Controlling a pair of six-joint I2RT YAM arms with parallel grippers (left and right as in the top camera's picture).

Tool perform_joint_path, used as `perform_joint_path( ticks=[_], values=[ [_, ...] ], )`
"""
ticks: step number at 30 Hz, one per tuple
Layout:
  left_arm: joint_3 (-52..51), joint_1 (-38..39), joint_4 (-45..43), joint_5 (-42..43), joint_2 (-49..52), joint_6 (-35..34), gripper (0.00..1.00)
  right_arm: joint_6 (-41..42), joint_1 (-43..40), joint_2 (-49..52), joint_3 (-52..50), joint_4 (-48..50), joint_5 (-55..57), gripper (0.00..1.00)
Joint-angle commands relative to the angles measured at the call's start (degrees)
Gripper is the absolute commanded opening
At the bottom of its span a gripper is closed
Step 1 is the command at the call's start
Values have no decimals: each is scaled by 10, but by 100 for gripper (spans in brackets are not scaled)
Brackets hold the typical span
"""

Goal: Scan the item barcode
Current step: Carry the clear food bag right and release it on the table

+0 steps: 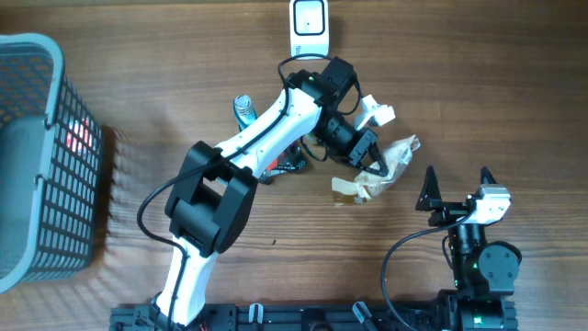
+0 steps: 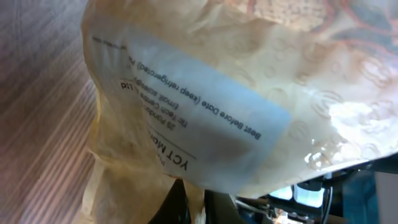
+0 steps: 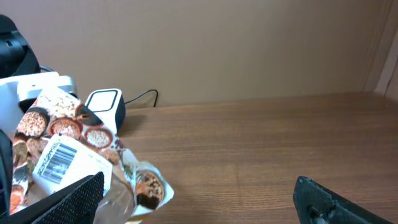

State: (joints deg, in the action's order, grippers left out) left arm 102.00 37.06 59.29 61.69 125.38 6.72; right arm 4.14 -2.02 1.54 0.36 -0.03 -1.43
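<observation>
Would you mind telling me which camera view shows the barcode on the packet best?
The right wrist view: the barcode faces that camera, its bars plain. Overhead shows the packet in the left gripper, but no bars. The left wrist view shows only a text label up close.

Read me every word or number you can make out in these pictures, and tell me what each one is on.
"Best Before Date (keep refrigerated)": white label on the bag, upside down.
"YCT M": same label, rest hidden.
Other lines on that label: too blurred to read.
Digits under the barcode on the bag: too small to read.
</observation>
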Motion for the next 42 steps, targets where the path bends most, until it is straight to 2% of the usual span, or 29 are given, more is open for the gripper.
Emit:
perform_joint_path(
  ticks=[1, 4, 7, 10, 11, 13, 14, 16, 18, 22, 23, 25, 26, 28, 30, 34, 36, 37, 38, 40, 42],
  values=[
    [2, -10, -26, 24, 12, -37, 4, -10, 2, -3, -1, 2, -3, 100],
    [1, -11, -79, 109, 46, -49, 4, -10, 2, -3, -1, 2, -3, 100],
    [1, -17, -77, 158, 71, -62, 4, -10, 2, -3, -1, 2, -3, 100],
    [1, -20, -76, 158, 72, -62, 4, -10, 2, -3, -1, 2, -3, 100],
    [1, -20, -75, 157, 72, -62, 18, -10, 2, -3, -1, 2, -3, 100],
    [1, -20, -74, 149, 72, -62, 35, -10, 2, -3, -1, 2, -3, 100],
    [1, -20, -73, 148, 72, -62, 48, -10, 2, -3, -1, 2, -3, 100],
    [1, -19, -72, 148, 72, -62, 61, -10, 2, -3, -1, 2, -3, 100],
    [1, -19, -72, 148, 72, -62, 69, -9, 2, -3, -1, 2, -3, 100],
    [1, -19, -74, 148, 71, -75, 71, -10, 2, -3, -1, 2, -3, 100],
    [1, -19, -74, 147, 68, -78, 79, -10, 2, -3, -1, 2, -3, 100],
    [6, -20, -75, 76, 54, -118, 95, -10, 2, -3, -1, 2, -3, 100],
    [13, -20, -75, 39, 43, -137, 100, -10, 2, -3, -1, 2, -3, 100],
    [33, -20, -74, -31, 12, -162, 100, -10, 2, -3, -1, 2, -3, 100],
    [74, -24, -73, -162, -40, -200, 100, -9, 2, -3, -1, 2, -3, 100],
    [178, -52, -15, -253, -110, -207, 100, -9, 2, -3, -1, 2, -3, 100],
    [234, -69, 19, -273, -142, -204, 100, -10, 2, -3, -1, 2, -3, 100],
    [268, -87, 42, -276, -169, -189, 100, -10, 2, -3, -1, 2, -3, 100],
    [291, -106, 61, -315, -189, -189, 100, -10, 2, -3, -1, 2, -3, 100],
    [329, -194, 106, -448, -243, -226, 100, -10, 2, -3, -1, 2, -3, 100],
    [334, -314, 132, -452, -282, -249, 100, -10, 2, -3, -1, 2, -3, 100]
  ],
)
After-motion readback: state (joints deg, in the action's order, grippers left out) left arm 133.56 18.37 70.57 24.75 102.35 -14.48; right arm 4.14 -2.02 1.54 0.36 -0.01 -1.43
